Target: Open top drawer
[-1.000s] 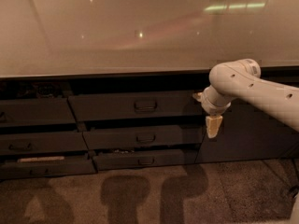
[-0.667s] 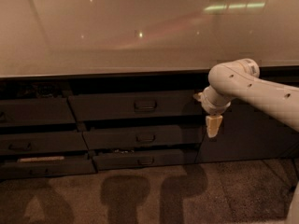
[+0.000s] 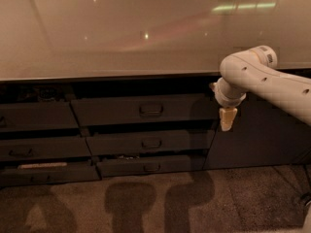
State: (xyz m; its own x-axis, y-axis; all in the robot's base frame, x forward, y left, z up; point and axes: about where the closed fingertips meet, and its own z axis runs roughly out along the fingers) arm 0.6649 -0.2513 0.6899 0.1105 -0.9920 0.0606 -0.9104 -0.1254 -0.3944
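We have a single view. It looks at the cabinet front from some way back and above counter height, tilted downward. The pale countertop (image 3: pixel 121 33) fills the far upper half, the top drawer (image 3: pixel 107 111) crosses the middle and the carpet (image 3: pixel 243 198) lies nearest. The arm (image 3: pixel 272 81) enters from the right, and its gripper (image 3: pixel 227 120) hangs at the drawer's right end.

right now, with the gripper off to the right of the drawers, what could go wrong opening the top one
1. The gripper hangs by the right end of the top drawer, well apart from its central handle; sweeping left, it might clip the drawer front's corner.
2. The middle drawer's handle sits directly below and looks alike, so a low approach could grab the wrong one.
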